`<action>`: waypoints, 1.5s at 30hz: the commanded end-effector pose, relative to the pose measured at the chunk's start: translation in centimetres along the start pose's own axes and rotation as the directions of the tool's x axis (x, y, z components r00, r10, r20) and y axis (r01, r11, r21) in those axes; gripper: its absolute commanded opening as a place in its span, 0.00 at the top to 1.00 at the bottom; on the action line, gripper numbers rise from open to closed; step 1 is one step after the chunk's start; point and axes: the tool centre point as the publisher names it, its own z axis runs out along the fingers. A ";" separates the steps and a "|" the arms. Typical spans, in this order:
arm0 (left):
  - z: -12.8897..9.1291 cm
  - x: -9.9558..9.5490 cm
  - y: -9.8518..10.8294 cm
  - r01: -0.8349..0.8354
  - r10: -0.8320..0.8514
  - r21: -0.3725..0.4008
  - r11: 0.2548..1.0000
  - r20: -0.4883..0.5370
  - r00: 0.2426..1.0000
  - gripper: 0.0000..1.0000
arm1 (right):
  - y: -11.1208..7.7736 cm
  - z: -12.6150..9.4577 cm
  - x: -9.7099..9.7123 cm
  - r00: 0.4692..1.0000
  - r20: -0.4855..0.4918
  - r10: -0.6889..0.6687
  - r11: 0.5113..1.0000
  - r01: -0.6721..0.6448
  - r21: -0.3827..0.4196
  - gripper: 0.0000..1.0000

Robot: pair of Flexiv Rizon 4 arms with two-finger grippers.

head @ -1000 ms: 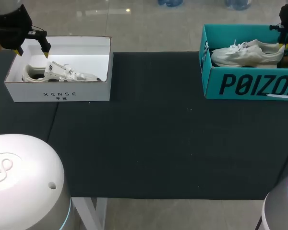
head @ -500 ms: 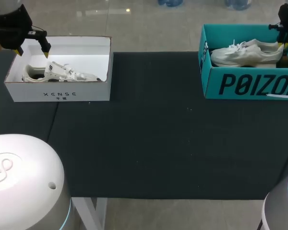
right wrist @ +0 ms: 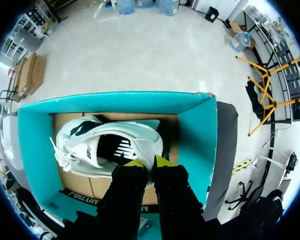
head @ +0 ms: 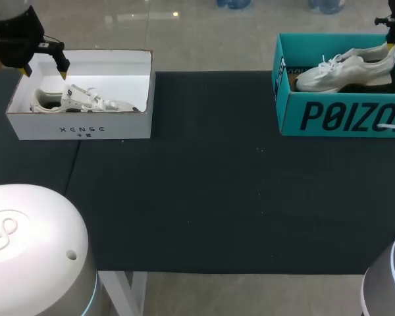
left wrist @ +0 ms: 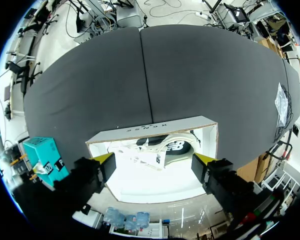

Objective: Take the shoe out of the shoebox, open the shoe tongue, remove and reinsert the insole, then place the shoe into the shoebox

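1. Counter: dark mat with an open stretch between the two boxes. I'd use that as the landing zone for the tongue and insole work.
2. Teal shoebox: far right corner of the counter, lid off. The walls are tall against the shoe, so lift mostly straight up until the sole clears the rim, and only then carry it toward the middle. Going sideways early would likely drag or tip the box.
3. White shoebox: far left, with a second shoe lying flat inside. As I read it, that's not this step's concern.
4. Shoe: inside the teal shoebox and tilted, heel end raised toward the right wall, toe low near the left wall.
5. Right hand: fingers almost together, pinching the shoe's heel collar. It looks like one finger is inside the opening and one outside.
   - That's a thin-edge grip, so expect the shoe to hang toe-down and swing.
   - Go slow and keep the wrist steady.
   - Watch that the toe and laces don't snag the box wall on the way out.
6. Left hand: above the white shoebox, fingers spread wide, holding nothing. It's probably best kept free to steady the shoe once it's down.
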 end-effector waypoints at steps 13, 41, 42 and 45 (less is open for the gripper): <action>0.0 0.0 0.0 -0.001 0.001 0.000 1.000 -0.002 1.000 0.00 | -0.2 -8.6 0.7 0.996 -0.016 -0.083 0.991 0.080 -0.109 1.00; 0.0 0.0 0.0 -0.001 0.001 0.000 1.000 -0.002 1.000 0.00 | -6.3 -24.6 12.7 0.990 0.019 -0.143 0.969 0.144 -0.199 1.00; 0.0 0.0 0.0 -0.001 0.001 0.000 1.000 -0.002 1.000 0.00 | -7.3 -24.7 13.8 0.990 0.012 -0.142 0.971 0.141 -0.195 1.00; 0.0 0.0 0.0 -0.001 0.001 0.000 1.000 -0.002 1.000 0.00 | -9.2 -24.9 16.0 0.992 0.007 -0.130 0.975 0.129 -0.182 1.00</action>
